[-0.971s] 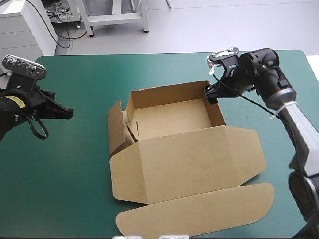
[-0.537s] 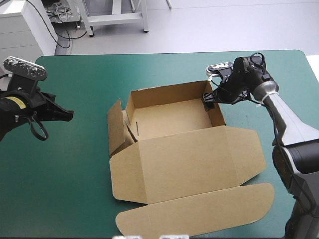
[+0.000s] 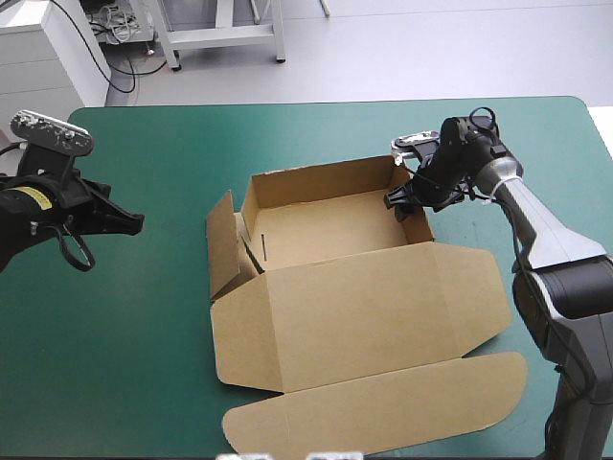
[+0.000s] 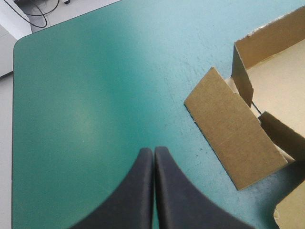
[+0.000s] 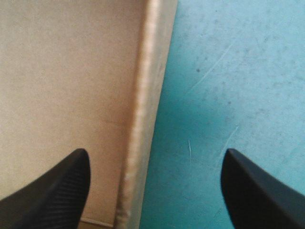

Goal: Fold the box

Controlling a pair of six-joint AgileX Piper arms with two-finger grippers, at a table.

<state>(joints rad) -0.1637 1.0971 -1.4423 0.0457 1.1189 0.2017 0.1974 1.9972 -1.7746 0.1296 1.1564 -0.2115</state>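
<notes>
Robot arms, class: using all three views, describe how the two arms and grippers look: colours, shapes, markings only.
The left gripper and the right gripper each have two broad black fingers curved like fins; the right one's show fine ribbing. The left arm is black with a yellow label. The right arm is black at the wrist, silver-grey along the forearm, dark grey lower down.

Table [image 3: 316, 129] under a teal-green cover, far corners rounded, faint pale scratches [image 5: 209, 70] on the cover
</notes>
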